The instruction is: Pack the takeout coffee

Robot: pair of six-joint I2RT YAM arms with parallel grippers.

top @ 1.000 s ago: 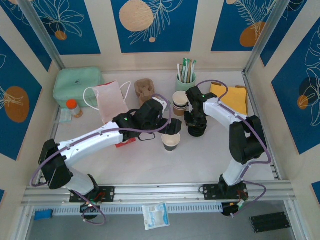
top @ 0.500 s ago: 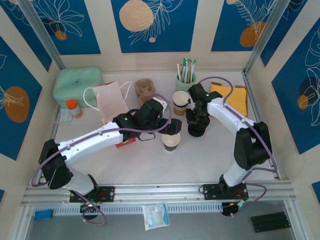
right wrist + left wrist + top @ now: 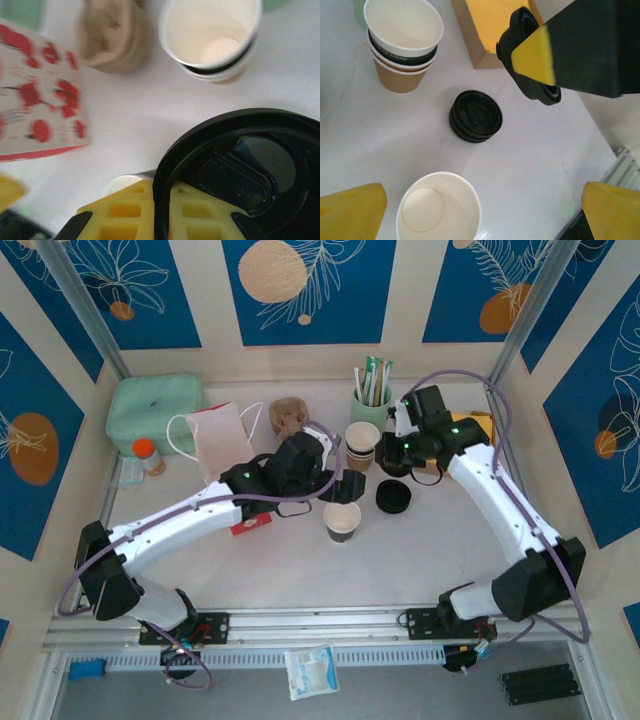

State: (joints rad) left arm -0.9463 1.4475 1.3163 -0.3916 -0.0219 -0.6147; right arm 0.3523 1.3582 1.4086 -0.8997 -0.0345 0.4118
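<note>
Right gripper (image 3: 162, 212) clamped on the rim of a black lid (image 3: 235, 160), held tilted in the air above the table (image 3: 545, 150). Left gripper (image 3: 340, 492) spread wide, holding nothing, hovering over the cup (image 3: 439, 210). The cup is lidless and upright, near the lid stack (image 3: 475, 116) and cup stack (image 3: 404, 40)

- The left arm (image 3: 185, 518) is stretched diagonally from its base, forward and to the right, with the wrist turned downward.
- The left end effector (image 3: 343, 490) is held with its jaws spread wide and nothing between them. Its yellow pads (image 3: 352, 210) are seen at the two lower corners of the wrist view.
- The right arm (image 3: 500, 502) is extended forward and leftward from its base.
- The right end effector (image 3: 400, 452) is clamped on the rim of a black lid (image 3: 235, 165).
</note>
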